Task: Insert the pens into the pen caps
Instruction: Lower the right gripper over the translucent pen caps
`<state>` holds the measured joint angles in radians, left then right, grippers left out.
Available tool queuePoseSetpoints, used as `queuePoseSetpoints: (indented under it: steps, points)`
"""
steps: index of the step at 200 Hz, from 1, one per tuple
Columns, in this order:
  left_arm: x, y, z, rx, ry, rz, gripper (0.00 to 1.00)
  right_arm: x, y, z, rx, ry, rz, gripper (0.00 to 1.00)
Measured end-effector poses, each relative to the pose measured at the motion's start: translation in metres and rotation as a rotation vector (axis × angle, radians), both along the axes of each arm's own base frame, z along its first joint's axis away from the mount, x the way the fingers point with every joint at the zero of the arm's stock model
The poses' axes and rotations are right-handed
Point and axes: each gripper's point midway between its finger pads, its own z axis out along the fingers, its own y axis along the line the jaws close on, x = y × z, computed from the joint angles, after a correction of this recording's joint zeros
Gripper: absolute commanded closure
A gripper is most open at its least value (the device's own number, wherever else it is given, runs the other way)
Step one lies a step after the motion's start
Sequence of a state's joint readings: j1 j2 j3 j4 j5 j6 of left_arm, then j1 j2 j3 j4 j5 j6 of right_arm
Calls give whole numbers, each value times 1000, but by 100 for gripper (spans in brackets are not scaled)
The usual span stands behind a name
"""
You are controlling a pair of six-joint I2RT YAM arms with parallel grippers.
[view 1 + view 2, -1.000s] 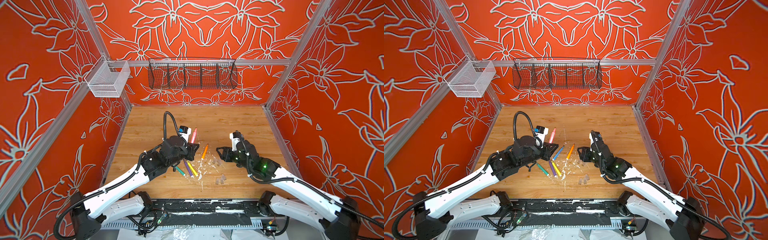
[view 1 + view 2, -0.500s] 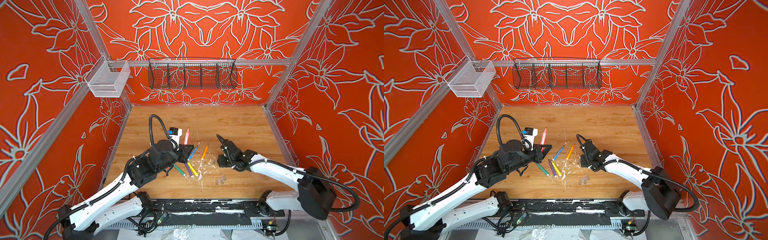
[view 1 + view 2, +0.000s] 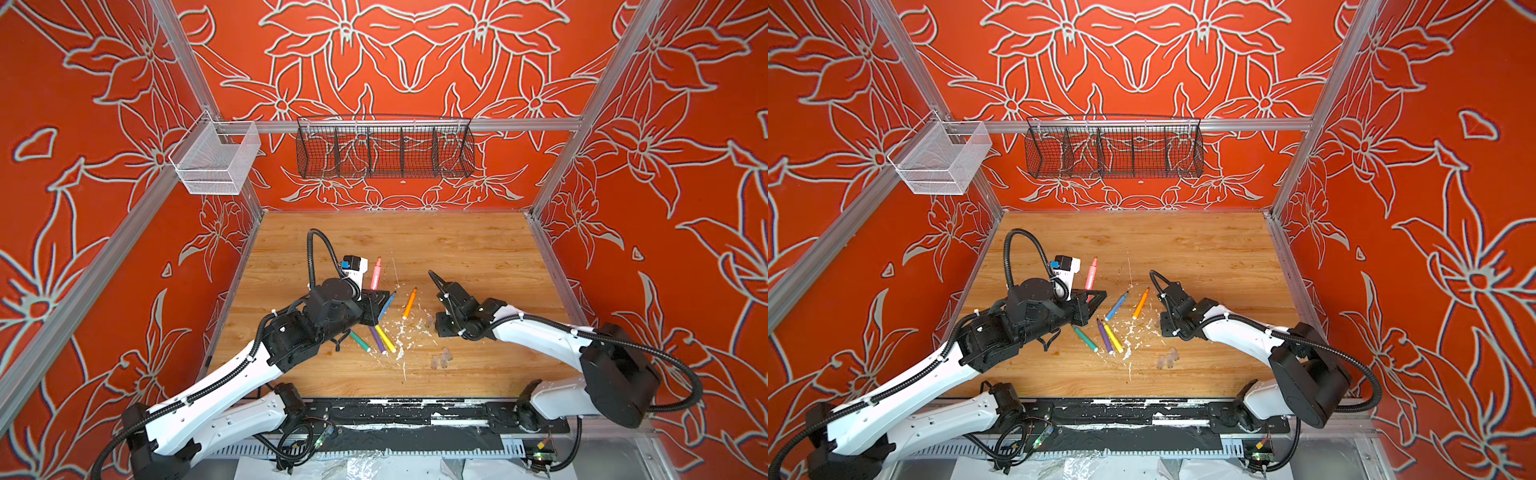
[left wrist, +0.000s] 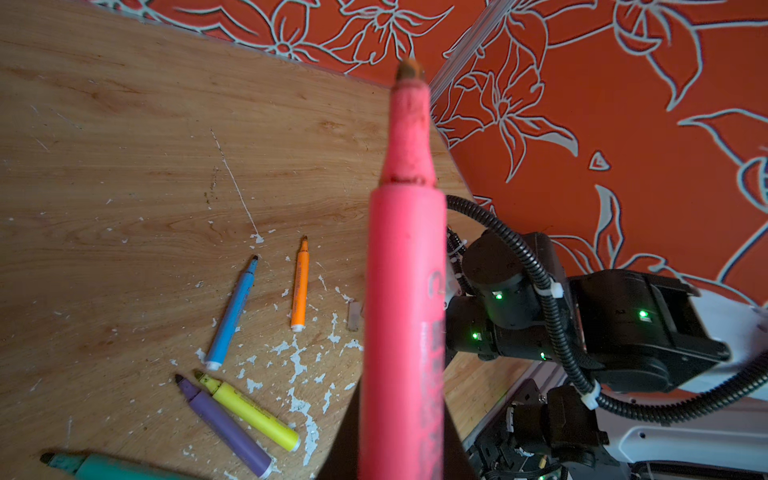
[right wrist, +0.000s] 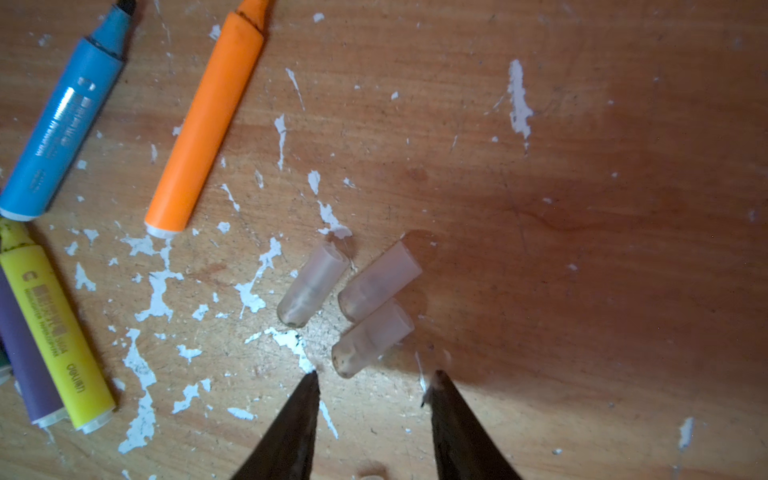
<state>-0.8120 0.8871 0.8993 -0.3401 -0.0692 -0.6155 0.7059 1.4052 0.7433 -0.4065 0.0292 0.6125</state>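
L gripper (image 3: 377, 302) clamps your pink pen (image 4: 405, 311) tip-up for capping.
R gripper (image 5: 374, 384) jaws part-open, lined up on nearest cap (image 5: 372, 338).

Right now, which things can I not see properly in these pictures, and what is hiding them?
- Green pen: left wrist view, cut off by the picture edge; only its tip end shows.
- Pink pen: lettering blurred, too close to the left wrist camera; it also covers most of the left gripper there.
- Right gripper: in both top views its own wrist hides the fingertips.
- Purple pen: right wrist view, cut off by the edge.
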Motion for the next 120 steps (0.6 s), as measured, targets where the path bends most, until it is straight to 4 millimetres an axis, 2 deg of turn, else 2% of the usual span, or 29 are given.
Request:
queuePoseSetpoints:
  steps: [34,79,120]
  points:
    - [1,-1,1,-11,-6,1,100,-3,0,-9,-13,30,8,54]
    - [1,0,-14,8,6,5,100,1,4,-12,-21,39,11,54]
    - [4,16,-8,18,-59,64,100,1,3,-12,-27,43,13,60]
